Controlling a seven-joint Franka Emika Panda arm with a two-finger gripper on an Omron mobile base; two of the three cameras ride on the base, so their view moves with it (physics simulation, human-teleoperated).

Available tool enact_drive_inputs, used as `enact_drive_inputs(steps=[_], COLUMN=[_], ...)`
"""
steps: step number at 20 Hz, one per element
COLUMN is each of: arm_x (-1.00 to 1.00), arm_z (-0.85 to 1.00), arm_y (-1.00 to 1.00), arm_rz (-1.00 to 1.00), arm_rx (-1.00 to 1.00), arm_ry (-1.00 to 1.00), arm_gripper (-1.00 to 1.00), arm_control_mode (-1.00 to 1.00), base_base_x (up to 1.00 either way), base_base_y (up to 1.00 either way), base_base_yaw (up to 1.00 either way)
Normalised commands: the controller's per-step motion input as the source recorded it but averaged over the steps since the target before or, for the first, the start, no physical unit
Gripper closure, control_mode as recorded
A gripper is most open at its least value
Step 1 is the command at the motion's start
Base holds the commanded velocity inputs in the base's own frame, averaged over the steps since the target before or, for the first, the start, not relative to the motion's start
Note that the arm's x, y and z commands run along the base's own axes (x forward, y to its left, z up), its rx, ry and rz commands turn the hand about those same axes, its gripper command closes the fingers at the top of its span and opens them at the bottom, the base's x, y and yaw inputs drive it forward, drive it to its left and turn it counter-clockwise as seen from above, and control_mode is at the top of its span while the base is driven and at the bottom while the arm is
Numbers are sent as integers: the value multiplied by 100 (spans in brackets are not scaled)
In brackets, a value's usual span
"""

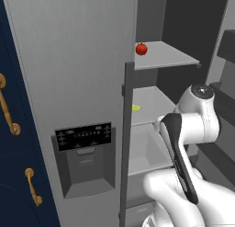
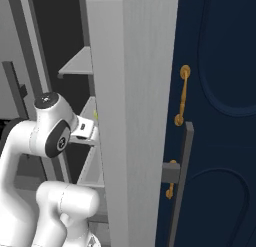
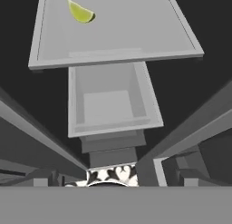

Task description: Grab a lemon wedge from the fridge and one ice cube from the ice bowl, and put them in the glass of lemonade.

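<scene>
Nearest to us in the left base view stands the closed door of the fridge (image 1: 69, 74), brushed grey steel, with its black dispenser panel (image 1: 84, 136) set above a recessed grey bay. Pale marks run across that panel in rows, but they are too small and blurred for us to read as writing, and we find no brand or label elsewhere.

Past the door's edge, with its dark vertical bar handle (image 1: 127, 139), the open compartment shows us the lemon wedge (image 1: 136, 107). It lies on the middle shelf (image 1: 153, 102), toward that shelf's left side, well back from the front edge. In the hand view the lemon wedge (image 3: 80, 12) sits at the upper left of the same grey shelf, rind side down as far as we can judge, with nothing touching it. Below that shelf an open grey drawer bin (image 3: 111, 103) juts forward.

On the shelf above rests a small round red fruit (image 1: 141, 48), close to the left edge.

Our gripper has its fingers spread wide apart and grips nothing. The white arm (image 1: 193, 125) reaches into the compartment beside the shelves.

Navy cabinets with gold handles (image 1: 9, 113) flank the fridge on the left.
</scene>
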Motion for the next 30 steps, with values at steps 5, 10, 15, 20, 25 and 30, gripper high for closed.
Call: enact_drive_inputs(steps=[5,10,15,20,25,30], arm_x=[8,59,100,100,100,97], arm_z=[3,7,5,0,-20,-52], arm_y=[-28,-10,1,9,25,18], arm_rz=[10,14,13,15,9,15], arm_rx=[2,3,0,0,0,0], arm_ry=[-4,0,0,5,3,5], arm_gripper=[-100,-100,-100,-100,-100,-100], arm_control_mode=[-100,-100,-100,-100,-100,-100], base_base_x=[0,0,0,0,0,0], base_base_y=[0,0,0,0,0,0], base_base_yaw=[0,0,0,0,0,0])
